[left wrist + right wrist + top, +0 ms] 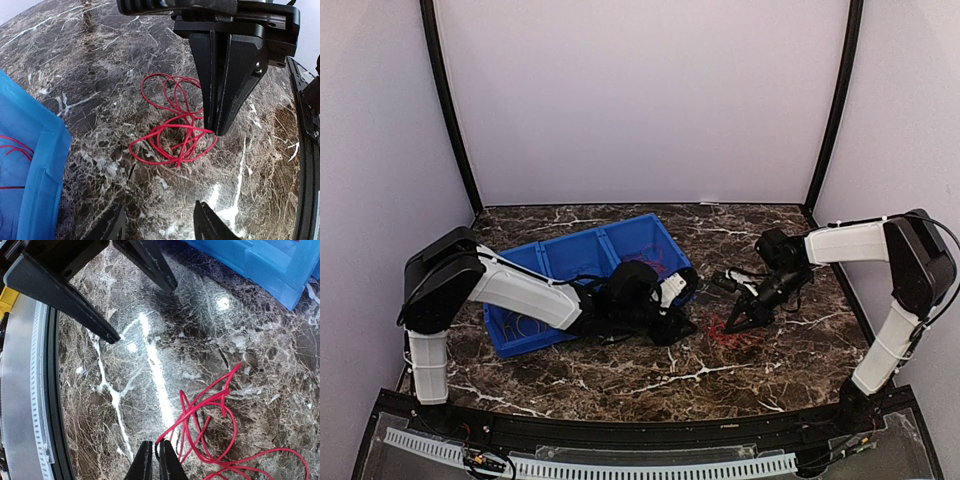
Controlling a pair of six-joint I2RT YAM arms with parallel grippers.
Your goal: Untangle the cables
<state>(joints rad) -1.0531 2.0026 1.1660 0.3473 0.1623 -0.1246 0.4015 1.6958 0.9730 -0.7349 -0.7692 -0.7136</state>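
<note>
Tabletop [620, 375] of dark marble with white veins carries everything. On its left half sits a blue plastic bin [545, 262], smooth-walled and split into compartments, with a few red loops [660, 262] lying in its far-right one. Just right of the bin, between our two arms, the red cable [175, 135] lies on the stone. It is a thin, glossy wire in a loose bunch of overlapping coils, and we can make out no clear long axis.

Our right claw [156, 446] is the one on it. Its tapered black fingers stand together, and we judge them pinched on a strand at the bunch's front edge. Our left claw [159, 212] hangs just left of the coils with its fingers well apart and nothing between them.

For the coming move, the bulk of the tangle lies behind the right claw's pinch. We judge that a pull to the front would draw the loops out, while the left claw is near enough to pin the left side.
</note>
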